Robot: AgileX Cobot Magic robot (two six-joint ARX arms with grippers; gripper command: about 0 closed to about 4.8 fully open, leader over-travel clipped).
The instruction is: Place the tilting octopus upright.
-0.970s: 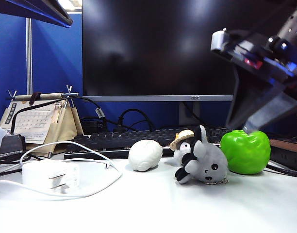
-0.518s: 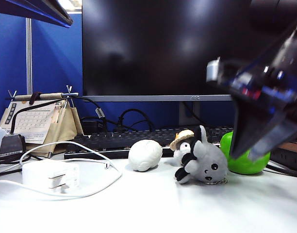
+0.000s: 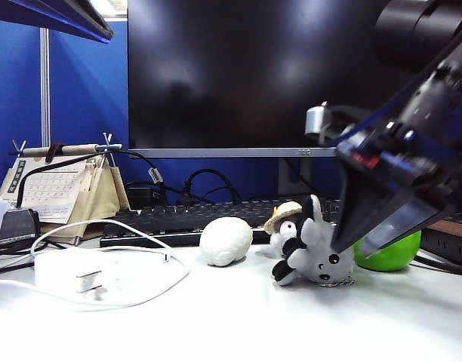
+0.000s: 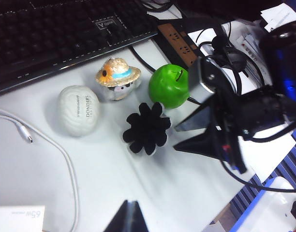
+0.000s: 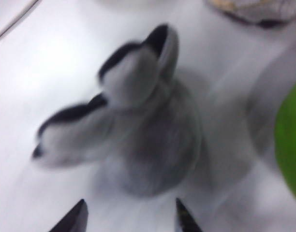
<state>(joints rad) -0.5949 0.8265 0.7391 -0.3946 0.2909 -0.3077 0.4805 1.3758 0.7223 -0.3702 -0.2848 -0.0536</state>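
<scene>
Right end effector angled down, jaws spread, empty, just beside the octopus. Left end effector hangs above the surface; it's shut, empty. Octopus tipped over, black tentacle undersides showing, near penguin plush.

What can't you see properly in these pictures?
- Left gripper: left wrist view shows only a dark tip, cut off by the edge; it is shut.
- Octopus: blurred in the right wrist view, face unseen.
- Apple: exterior view, mostly behind the right gripper.
- Penguin: partly behind the octopus.
</scene>
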